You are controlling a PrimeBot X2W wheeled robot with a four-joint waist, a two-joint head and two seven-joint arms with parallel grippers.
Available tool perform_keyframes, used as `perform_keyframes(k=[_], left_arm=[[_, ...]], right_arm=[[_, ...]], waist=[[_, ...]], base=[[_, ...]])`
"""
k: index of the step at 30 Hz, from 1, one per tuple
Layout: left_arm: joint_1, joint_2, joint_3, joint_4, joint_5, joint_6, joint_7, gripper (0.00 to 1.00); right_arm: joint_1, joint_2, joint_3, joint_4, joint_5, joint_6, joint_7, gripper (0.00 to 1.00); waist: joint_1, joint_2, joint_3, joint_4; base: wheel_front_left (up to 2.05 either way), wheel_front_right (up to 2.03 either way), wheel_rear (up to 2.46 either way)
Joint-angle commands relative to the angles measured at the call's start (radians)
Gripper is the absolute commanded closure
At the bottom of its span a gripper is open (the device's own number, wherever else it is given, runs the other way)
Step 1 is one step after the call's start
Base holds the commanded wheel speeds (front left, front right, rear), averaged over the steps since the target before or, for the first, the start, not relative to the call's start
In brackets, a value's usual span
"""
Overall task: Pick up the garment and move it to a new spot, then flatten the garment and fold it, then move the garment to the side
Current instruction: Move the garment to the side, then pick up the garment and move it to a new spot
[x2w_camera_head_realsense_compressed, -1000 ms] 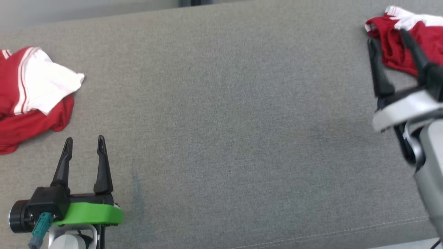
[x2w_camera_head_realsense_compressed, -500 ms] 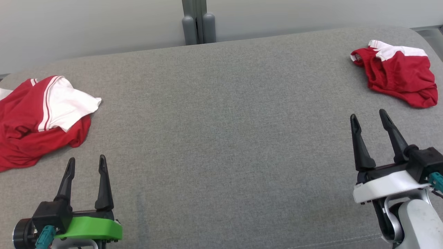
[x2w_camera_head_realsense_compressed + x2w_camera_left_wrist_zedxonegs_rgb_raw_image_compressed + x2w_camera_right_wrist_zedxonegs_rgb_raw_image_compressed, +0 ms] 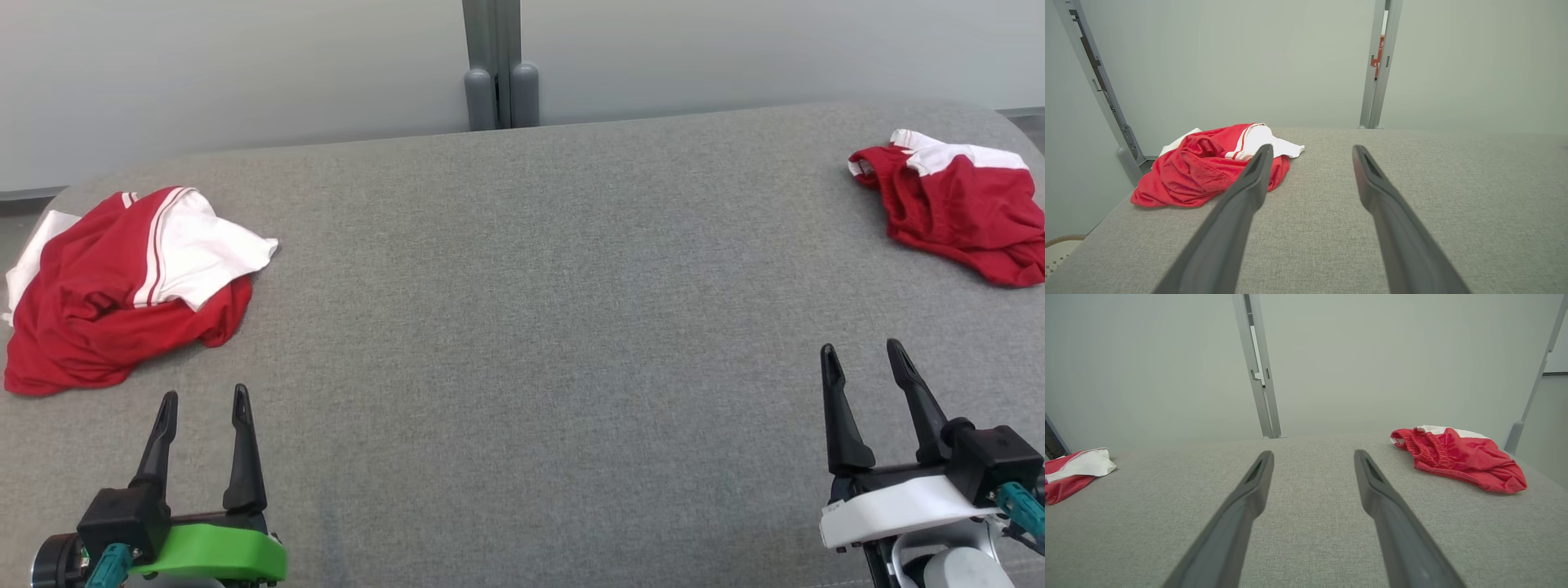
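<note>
Two crumpled red-and-white garments lie on the grey table [image 3: 522,327]. One garment [image 3: 122,286] sits at the far left, and shows in the left wrist view [image 3: 1208,167] past my left finger. A smaller garment [image 3: 959,204] with an elastic waistband lies at the far right, also in the right wrist view [image 3: 1457,457]. My left gripper [image 3: 204,400] stands open at the lower left, just in front of the left garment and apart from it. My right gripper [image 3: 864,355] stands open at the lower right, well short of the right garment. Both hold nothing.
A pale wall stands behind the table, with a grey vertical post [image 3: 500,65] at its middle. A second post [image 3: 1102,90] stands off the table's left end. The table's corners are rounded. Bare grey cloth stretches between the two garments.
The head camera has tilted up, so the wall and post now show. My right gripper has drawn back from the right garment to the near edge, open. The left gripper has shifted slightly.
</note>
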Motion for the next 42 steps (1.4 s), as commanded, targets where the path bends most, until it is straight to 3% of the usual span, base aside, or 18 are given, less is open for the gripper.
perform_keyframes(k=[1,33,42], left_arm=[[0.015,0.004,0.005,0.0,0.006,-0.005,0.001,0.0],[0.022,0.003,0.006,0.012,0.009,-0.007,0.001,0.0],[0.013,0.01,0.002,0.012,0.009,-0.007,0.001,0.0]], right_arm=[[0.018,0.006,-0.005,-0.005,-0.005,-0.001,-0.002,0.0],[0.032,0.036,-0.011,0.026,-0.027,-0.001,-0.004,0.0],[0.041,0.038,-0.013,0.024,-0.027,-0.001,-0.004,0.0]], waist=[[0.0001,0.0,-0.005,0.005],[0.0001,0.0,-0.032,0.017],[0.0001,0.0,-0.032,0.053]], base=[[0.0,0.0,0.0],[0.0,0.0,0.0],[0.0,0.0,0.0]])
